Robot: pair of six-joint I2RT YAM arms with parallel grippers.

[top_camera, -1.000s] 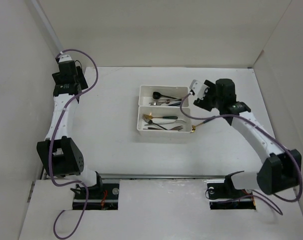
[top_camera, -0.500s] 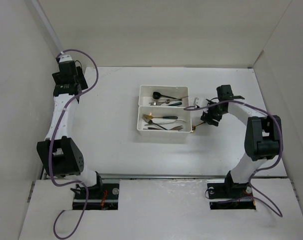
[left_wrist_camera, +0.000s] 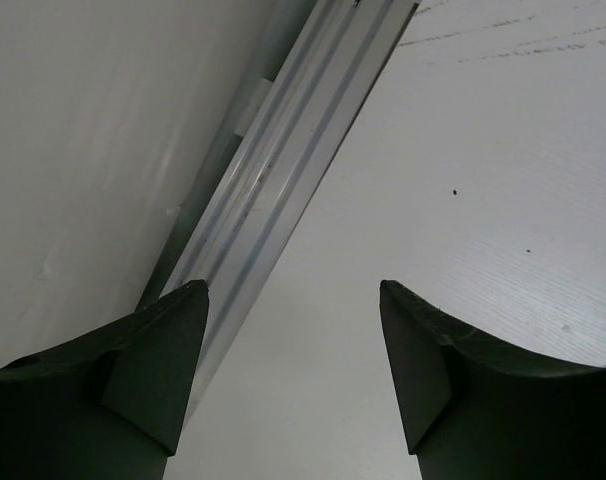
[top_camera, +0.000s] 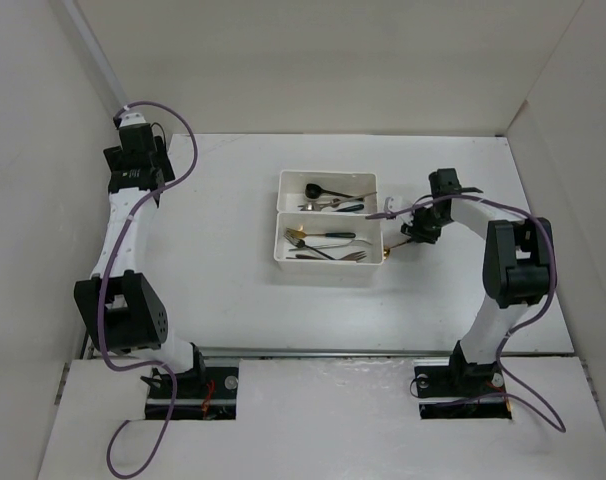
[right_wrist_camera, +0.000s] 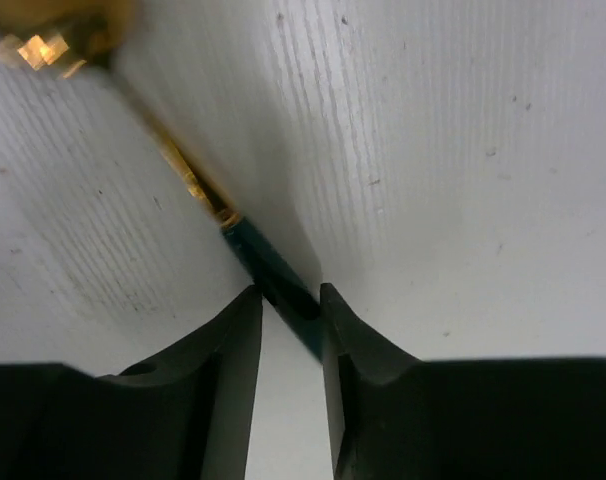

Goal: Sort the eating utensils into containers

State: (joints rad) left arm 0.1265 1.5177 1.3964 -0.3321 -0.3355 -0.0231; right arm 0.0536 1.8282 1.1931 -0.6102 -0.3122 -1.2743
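Observation:
Two white trays stand side by side mid-table, the far one [top_camera: 283,180] and the near one [top_camera: 323,272], each holding several utensils [top_camera: 328,240]. A utensil with a dark green handle [right_wrist_camera: 273,275] and a gold front part [right_wrist_camera: 178,165] lies on the table just right of the near tray [top_camera: 391,247]. My right gripper [right_wrist_camera: 288,290] is down at the table, its jaws nearly closed around the green handle; in the top view it [top_camera: 408,232] sits right of the trays. My left gripper [left_wrist_camera: 293,290] is open and empty at the far left.
The left arm [top_camera: 123,210] stretches along the left wall, its gripper over an aluminium rail [left_wrist_camera: 283,170]. White walls enclose the table at the back and sides. The right arm's elbow [top_camera: 518,260] stands right of the trays.
The right arm has folded down from above the far tray's right end to the table beside the near tray, and its jaws have closed around the green handle. The left arm is still.

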